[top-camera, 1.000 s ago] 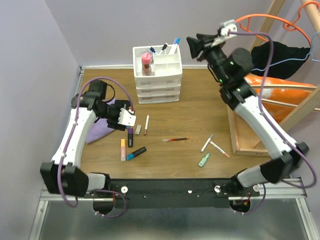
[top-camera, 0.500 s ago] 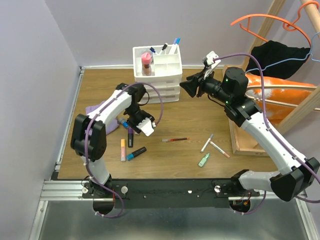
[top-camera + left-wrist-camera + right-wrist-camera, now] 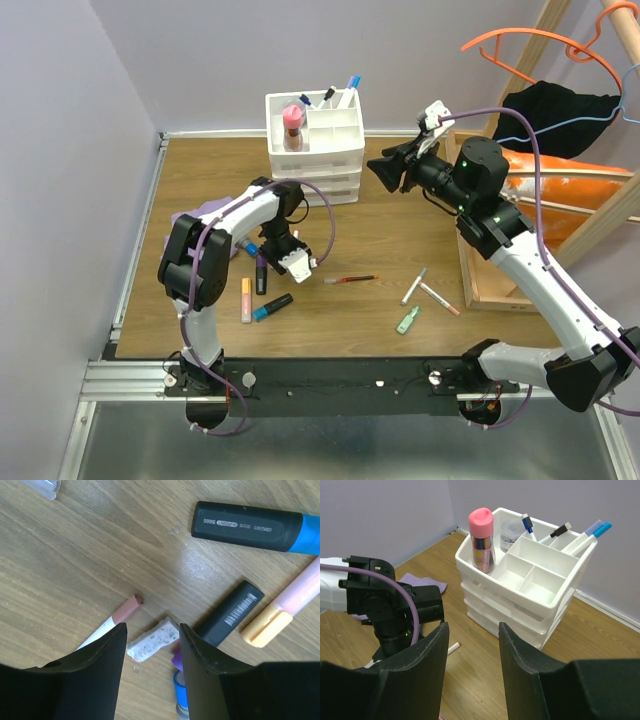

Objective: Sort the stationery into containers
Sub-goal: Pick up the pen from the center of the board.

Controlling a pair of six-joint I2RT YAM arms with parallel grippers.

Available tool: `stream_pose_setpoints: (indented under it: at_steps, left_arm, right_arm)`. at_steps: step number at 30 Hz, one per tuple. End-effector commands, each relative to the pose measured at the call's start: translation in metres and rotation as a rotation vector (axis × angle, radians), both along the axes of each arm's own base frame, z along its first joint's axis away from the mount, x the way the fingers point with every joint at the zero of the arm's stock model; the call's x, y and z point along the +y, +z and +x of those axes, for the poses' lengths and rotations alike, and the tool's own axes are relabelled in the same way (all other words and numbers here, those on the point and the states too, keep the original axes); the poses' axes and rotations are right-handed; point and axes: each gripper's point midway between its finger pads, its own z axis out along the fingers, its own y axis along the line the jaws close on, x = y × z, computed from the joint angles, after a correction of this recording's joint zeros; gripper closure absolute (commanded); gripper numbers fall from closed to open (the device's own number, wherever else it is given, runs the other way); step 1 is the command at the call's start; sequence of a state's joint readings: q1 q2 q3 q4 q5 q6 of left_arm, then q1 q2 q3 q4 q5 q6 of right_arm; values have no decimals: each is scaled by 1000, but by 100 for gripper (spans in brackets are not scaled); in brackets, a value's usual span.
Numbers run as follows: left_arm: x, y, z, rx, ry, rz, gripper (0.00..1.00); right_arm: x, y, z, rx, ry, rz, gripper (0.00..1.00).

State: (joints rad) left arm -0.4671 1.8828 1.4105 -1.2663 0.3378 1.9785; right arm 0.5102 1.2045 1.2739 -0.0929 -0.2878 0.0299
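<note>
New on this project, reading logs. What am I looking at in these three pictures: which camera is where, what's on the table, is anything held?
These are two robot arms bolted at the near edge of a table, each ending in a two-finger hand. The wide picture comes from a fixed camera above and behind them. The other two come from a camera on each wrist, so the dark shapes at the bottom are that hand's own fingers.

A white drawer organiser stands at the back with a few pens in its top. Loose pens and highlighters lie in front, with a purple cloth and a wooden frame at the sides.

The left hand is open just above a small white piece. The right hand is open, raised and facing the organiser. Neither holds anything.
</note>
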Motion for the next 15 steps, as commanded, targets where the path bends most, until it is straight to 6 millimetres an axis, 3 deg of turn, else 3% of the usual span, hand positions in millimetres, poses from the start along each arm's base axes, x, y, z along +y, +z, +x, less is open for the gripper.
stream_pose_setpoints:
  at_steps: [1, 8, 15]
  left_arm:
    - [-32, -12, 21, -155, -542, -185, 45]
    - [-50, -17, 40, -201, -561, -234, 44]
    - [-50, -30, 49, -186, -572, -206, 45]
  right_arm:
    - [-7, -6, 10, 18, -65, -5, 48]
    - [-8, -12, 14, 34, -82, -1, 48]
    - [-10, -14, 20, 36, -110, -5, 48]
